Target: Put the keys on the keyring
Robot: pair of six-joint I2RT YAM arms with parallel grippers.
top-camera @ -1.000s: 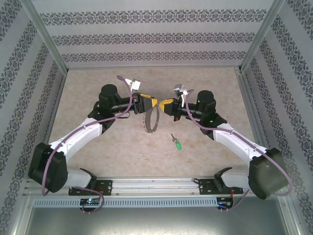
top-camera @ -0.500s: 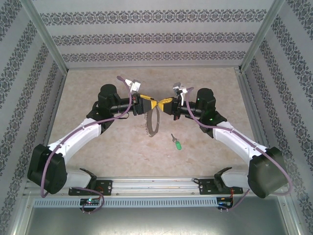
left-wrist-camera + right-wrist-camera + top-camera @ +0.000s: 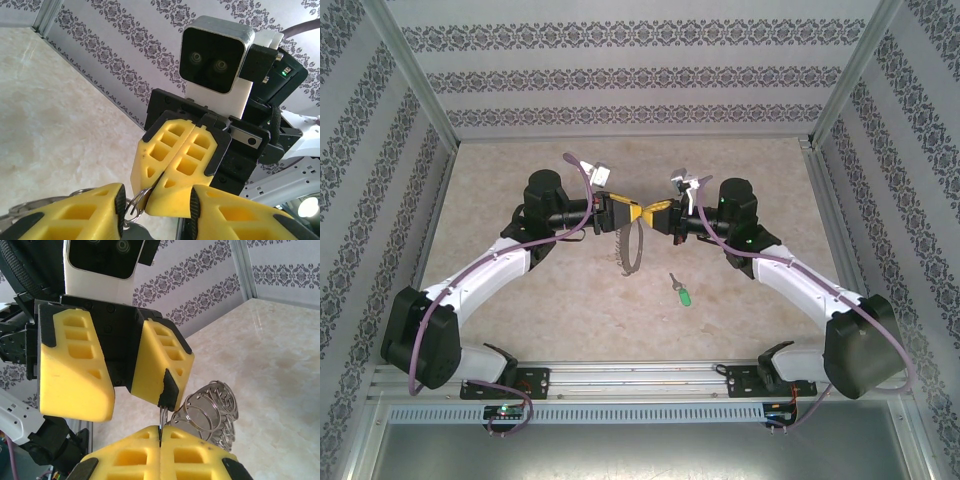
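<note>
The keyring [image 3: 632,250] hangs upright over the middle of the table, a thin wire hoop fringed with small split rings [image 3: 210,412]. My right gripper [image 3: 649,213] is shut on one small ring at its top, pinched in the seam of the fingers [image 3: 160,442]. My left gripper [image 3: 626,212] faces it tip to tip and is open. Its fingers [image 3: 75,215] straddle the right gripper's yellow tips [image 3: 175,165] and the pinched ring [image 3: 134,204]. One left pad [image 3: 168,387] touches that ring. The green-headed key [image 3: 682,292] lies flat on the table, right of the ring and nearer the bases.
The marble-patterned table [image 3: 520,170] is boxed in by patterned walls [image 3: 620,75] at the back and both sides, with aluminium posts [image 3: 415,75] at the corners. A metal rail [image 3: 640,380] carrying the arm bases runs along the near edge.
The left gripper's jaws have narrowed around the right fingertips and the pinched ring. Both wrists shifted slightly; the hanging keyring swayed a little. The key has not moved.
</note>
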